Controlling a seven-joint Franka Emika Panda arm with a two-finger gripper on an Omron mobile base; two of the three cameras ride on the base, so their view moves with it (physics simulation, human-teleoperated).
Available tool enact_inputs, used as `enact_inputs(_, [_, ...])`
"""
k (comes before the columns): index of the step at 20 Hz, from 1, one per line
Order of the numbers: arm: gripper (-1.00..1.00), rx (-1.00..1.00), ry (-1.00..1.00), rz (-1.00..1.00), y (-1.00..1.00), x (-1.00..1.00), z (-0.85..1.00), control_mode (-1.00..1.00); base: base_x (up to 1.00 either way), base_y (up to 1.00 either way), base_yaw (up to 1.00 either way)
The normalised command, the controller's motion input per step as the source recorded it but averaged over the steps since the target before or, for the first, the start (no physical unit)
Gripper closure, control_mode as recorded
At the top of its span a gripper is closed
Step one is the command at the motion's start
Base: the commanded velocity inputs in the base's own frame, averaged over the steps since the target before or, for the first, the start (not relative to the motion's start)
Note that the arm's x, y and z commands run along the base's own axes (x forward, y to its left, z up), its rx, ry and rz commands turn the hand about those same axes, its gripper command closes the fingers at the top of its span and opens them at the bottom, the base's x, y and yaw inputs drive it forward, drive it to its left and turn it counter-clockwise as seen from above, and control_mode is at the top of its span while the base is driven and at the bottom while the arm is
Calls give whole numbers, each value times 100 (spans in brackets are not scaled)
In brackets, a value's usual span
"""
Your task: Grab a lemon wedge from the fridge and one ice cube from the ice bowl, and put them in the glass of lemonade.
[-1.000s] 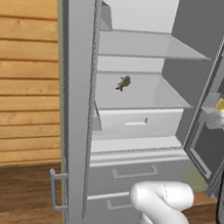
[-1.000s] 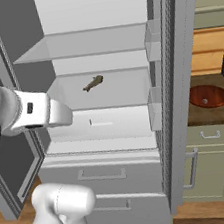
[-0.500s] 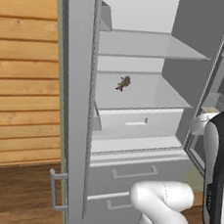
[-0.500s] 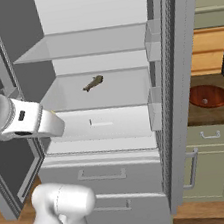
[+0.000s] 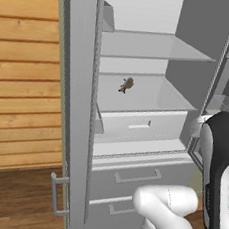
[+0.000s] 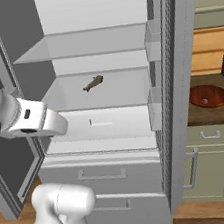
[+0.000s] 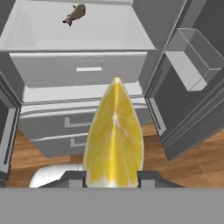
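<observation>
The hand view looks along my gripper (image 7: 112, 177), whose dark fingertips (image 7: 74, 177) are shut on the yellow lemon wedge (image 7: 113, 140); the wedge stands upright between them. It is held in front of the open grey fridge (image 7: 83, 70), below its white drawer and off to the right. Both fridge doors stand wide open (image 5: 74, 107) (image 6: 174, 90). The reddish-brown ice bowl (image 6: 209, 95) sits on the counter right of the fridge. The glass of lemonade is out of view.
A small brownish fish-shaped item (image 5: 126, 84) (image 6: 93, 83) (image 7: 75, 14) lies on the fridge's middle shelf. The right door's bins (image 7: 192, 59) jut out beside my hand. Two lower fridge drawers (image 6: 103, 176) are closed. Beige cabinets (image 6: 213, 170) stand under the counter, and wood flooring lies below.
My arm has swung back from the fridge: its forearm has dropped left in the right base view and come into the left base view's right edge. The fridge's contents are unchanged.
</observation>
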Motion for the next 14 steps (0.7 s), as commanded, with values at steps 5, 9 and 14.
enact_inputs(5, [100, 0, 0, 0, 0, 4, -5, -100, 0, 0, 0])
enact_inputs(9, [100, 0, 0, 0, -1, 0, -6, 100, -25, -17, -2])
enact_inputs(14, [100, 0, 0, 0, 0, 0, 0, 100, -91, -86, -13])
